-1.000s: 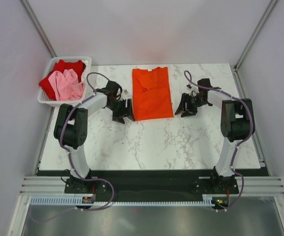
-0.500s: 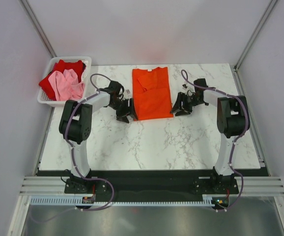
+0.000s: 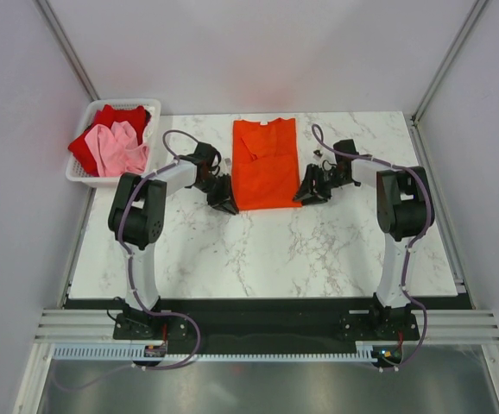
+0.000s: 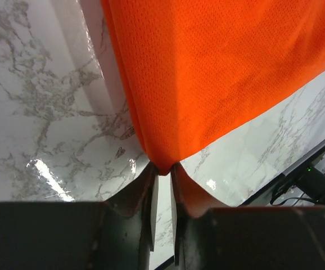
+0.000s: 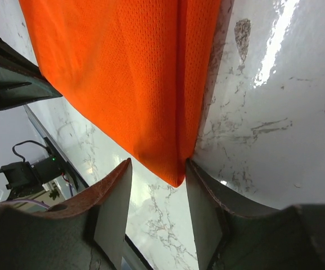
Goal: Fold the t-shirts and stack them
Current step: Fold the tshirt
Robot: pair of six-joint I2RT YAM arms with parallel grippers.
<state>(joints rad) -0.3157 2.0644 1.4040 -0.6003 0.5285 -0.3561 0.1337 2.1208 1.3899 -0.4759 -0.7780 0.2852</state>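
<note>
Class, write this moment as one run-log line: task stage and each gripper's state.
stage: folding bright orange-red cloth t-shirt | left gripper: nearly closed at hem corner | right gripper: open astride other corner

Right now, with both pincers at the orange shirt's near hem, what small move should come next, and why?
Probably close the right pincer on the orange t-shirt: its near corner lies between the open fingers. The left pincer, nearly shut, meets the other corner, so both could lift the hem.

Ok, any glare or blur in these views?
Left wrist: glare spots on the glossy white marble table, the left tool dark and soft. Right wrist: a glare streak top right, bright orange-red mesh t-shirt sharp. Top external: even, sharp.
</note>
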